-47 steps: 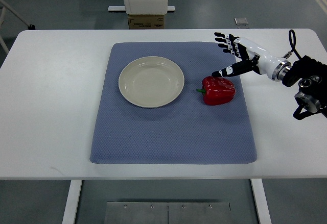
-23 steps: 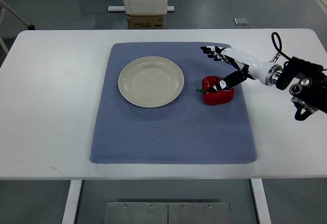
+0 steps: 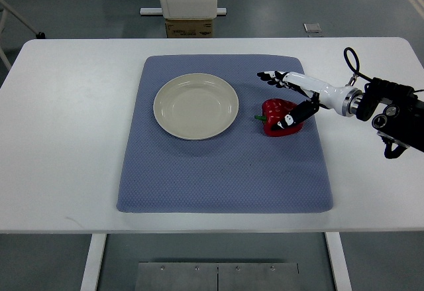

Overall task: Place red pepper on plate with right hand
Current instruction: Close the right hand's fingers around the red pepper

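From my feed: red pepper sits on the blue mat, just right of the plate, apart from it, not on it. Green stem points left toward the plate. Plate is cream, bare, on the mat's upper left part.

Right hand comes in from the right edge, over the pepper. Fingers are spread and extended past the pepper's far side, above the mat; the dark thumb lies across the pepper's right front face. It looks like the thumb touches the skin, but from this steep angle I can't confirm contact vs hovering just above. Hand reads as wide, not closed round the pepper. The thumb hides part of the pepper's right side, so I can't see whether anything presses there.

Forearm is white, then a black wrist and actuator block cut off at the right frame edge; a black cable loop sticks up behind the wrist.

I don't see the left arm anywhere in the frame.

White table carries the mat. Beyond its far edge: a cardboard box under a white column, only partly shown, print on it too small to read. A small grey item lies on the floor, can't tell what it is
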Tool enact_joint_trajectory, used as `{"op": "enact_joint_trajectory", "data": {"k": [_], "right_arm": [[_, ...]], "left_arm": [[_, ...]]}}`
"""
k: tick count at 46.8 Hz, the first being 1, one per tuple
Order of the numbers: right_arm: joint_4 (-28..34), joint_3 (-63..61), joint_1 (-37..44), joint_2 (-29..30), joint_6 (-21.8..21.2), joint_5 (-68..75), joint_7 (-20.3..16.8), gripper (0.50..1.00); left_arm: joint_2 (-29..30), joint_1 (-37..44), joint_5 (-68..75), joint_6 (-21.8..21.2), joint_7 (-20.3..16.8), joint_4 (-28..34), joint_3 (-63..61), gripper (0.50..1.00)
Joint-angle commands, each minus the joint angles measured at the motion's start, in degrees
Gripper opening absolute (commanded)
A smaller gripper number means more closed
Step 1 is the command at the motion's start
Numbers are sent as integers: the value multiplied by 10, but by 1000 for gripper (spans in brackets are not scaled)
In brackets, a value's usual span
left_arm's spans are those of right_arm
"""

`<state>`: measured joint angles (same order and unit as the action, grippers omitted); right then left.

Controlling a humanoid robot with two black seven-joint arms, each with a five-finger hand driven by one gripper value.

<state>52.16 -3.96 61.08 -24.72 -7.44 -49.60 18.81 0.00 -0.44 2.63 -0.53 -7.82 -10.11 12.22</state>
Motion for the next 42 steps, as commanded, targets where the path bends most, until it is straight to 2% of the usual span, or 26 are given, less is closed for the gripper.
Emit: {"op": "enact_joint_trajectory", "data": {"k": [1,15,21,35,42], "right_arm": [[-2,8,0,0,2,-5,0,995],[-8,41,-1,1,22,-9,0,983],[-9,45,-1,1,26,-9,0,941],[-15,51,0,1,26,-9,0,799],[-17,51,0,1,26,-9,0,701]], "left_arm": [[0,0,0,0,0,0,0,1000],[0,0,0,0,0,0,0,1000],[0,0,0,0,0,0,0,1000],[0,0,0,0,0,0,0,1000],[0,0,0,0,0,0,0,1000]]}}
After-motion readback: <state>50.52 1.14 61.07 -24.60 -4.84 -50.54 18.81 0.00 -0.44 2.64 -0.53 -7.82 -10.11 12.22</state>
